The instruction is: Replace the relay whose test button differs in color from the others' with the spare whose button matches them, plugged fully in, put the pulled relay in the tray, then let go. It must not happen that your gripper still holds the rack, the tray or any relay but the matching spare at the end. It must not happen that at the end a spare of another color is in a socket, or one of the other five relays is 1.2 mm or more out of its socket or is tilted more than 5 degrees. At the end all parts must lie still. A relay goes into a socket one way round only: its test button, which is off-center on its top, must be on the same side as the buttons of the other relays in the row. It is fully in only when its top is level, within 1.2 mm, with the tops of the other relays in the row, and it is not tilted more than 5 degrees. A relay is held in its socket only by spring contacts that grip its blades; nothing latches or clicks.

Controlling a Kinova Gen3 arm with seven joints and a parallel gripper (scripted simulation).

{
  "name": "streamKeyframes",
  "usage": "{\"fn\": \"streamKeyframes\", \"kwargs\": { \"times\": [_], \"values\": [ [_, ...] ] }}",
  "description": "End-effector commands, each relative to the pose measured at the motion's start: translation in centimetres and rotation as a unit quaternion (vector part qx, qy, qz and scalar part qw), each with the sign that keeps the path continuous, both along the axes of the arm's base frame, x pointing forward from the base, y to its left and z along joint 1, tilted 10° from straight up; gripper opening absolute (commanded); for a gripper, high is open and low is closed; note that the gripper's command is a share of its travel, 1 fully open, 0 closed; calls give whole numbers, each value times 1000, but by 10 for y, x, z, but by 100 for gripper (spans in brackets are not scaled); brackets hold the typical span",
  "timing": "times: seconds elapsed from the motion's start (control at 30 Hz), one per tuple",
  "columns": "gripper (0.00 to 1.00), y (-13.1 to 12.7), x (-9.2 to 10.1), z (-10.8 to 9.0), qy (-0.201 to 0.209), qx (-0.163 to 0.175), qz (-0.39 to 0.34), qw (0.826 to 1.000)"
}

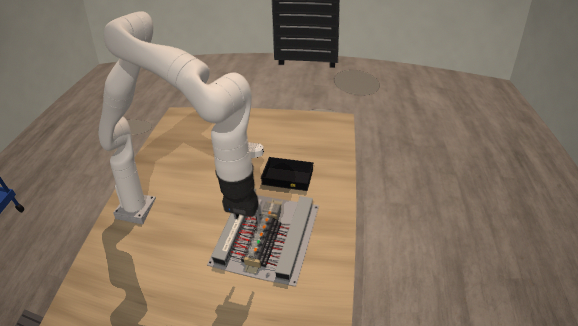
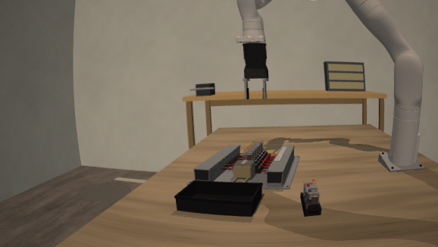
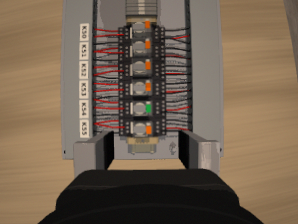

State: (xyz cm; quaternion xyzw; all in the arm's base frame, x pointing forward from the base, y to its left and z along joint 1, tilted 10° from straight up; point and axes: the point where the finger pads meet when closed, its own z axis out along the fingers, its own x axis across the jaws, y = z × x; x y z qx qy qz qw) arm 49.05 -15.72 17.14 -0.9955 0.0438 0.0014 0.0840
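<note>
The relay with the green test button [image 3: 148,108] [image 1: 258,242] sits in the row beside label K54, fifth from the top in the wrist view. The other relays there have orange buttons, such as this orange-button relay [image 3: 140,87]; all buttons are on the right side. The spare relay [image 2: 311,192], with an orange button, stands upright in a black holder [image 2: 311,210]. The black tray [image 2: 217,205] [image 1: 274,183] shows no relay inside. My gripper [image 2: 256,97] [image 3: 146,144] is open and empty, high above the panel, its fingertips beyond the K55 end in the wrist view.
Grey wire ducts [image 3: 205,75] [image 3: 75,115] run along both sides of the relay row, with red and black wires between. Beige end blocks [image 2: 243,170] [image 3: 142,145] close the row's ends. The tray stands just off one panel end, and the spare's holder stands apart from it.
</note>
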Motion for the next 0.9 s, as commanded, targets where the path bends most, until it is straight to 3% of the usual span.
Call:
{"fn": "streamKeyframes", "kwargs": {
  "times": [0.0, 0.87],
  "values": [
    [100, 7, -2, -11, 4, 2, 2, 1000],
    [100, 47, 0, -92, 3, 2, 2, 1000]
  ]
}}
